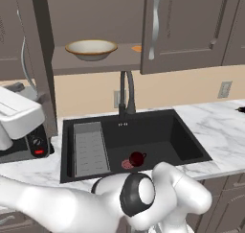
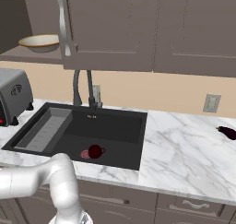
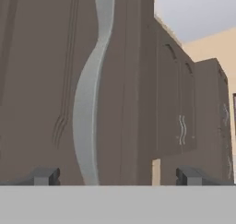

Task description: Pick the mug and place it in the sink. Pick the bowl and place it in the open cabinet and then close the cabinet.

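The dark red mug (image 1: 138, 158) (image 2: 95, 151) stands inside the black sink (image 1: 162, 131) (image 2: 117, 126), right beside the flat red drain. On the brown shelf of the wall cabinet (image 1: 191, 30) (image 2: 138, 29) rests the tan bowl (image 1: 91, 49) (image 2: 40, 42), upright. The cabinet's left door (image 1: 40, 59) stands swung out. In the hand view my gripper (image 3: 118, 177) is open, close in front of a panelled dark brown door with a long silver handle (image 3: 87, 121). The handle rises just inside the left fingertip (image 3: 46, 176); nothing is held.
A dark curved faucet (image 1: 127, 93) rises behind the basin, and a grey ribbed tray (image 1: 90, 148) fills its left side. A grey toaster (image 1: 19, 122) (image 2: 14, 96) sits on the counter at left. A dark eggplant (image 2: 228, 132) lies on the marble far right.
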Tool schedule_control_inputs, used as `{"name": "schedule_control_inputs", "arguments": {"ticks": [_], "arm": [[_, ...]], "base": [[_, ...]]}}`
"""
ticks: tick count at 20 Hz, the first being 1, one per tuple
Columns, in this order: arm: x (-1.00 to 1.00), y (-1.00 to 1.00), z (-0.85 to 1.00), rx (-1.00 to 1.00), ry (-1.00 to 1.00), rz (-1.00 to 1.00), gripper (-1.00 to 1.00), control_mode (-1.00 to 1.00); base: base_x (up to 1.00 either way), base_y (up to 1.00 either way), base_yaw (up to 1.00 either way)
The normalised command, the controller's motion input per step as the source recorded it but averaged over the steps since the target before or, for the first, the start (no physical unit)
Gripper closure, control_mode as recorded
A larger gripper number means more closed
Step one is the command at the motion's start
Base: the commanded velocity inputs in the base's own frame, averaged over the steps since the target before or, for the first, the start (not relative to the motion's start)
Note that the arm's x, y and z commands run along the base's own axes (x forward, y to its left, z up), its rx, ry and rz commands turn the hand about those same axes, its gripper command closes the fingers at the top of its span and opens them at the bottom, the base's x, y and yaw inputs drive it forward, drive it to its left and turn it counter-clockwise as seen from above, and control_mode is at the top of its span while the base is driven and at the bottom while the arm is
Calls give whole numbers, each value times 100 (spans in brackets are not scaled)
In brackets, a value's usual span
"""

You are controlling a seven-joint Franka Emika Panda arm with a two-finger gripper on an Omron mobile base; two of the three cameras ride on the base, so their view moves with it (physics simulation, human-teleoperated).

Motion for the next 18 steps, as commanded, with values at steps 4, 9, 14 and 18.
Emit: {"name": "schedule_control_inputs", "arguments": {"ticks": [4, 9, 14, 18], "arm": [[65, 13, -16, -4, -1, -7, -100, -100], [29, -5, -21, -2, 0, -13, -100, -100], [38, -33, -14, -2, 0, -15, -100, -100], [60, -49, -1, -2, 0, -11, -100, -100]], "base": [[0, 0, 0], [0, 0, 0], [0, 0, 0], [0, 0, 0]]}}
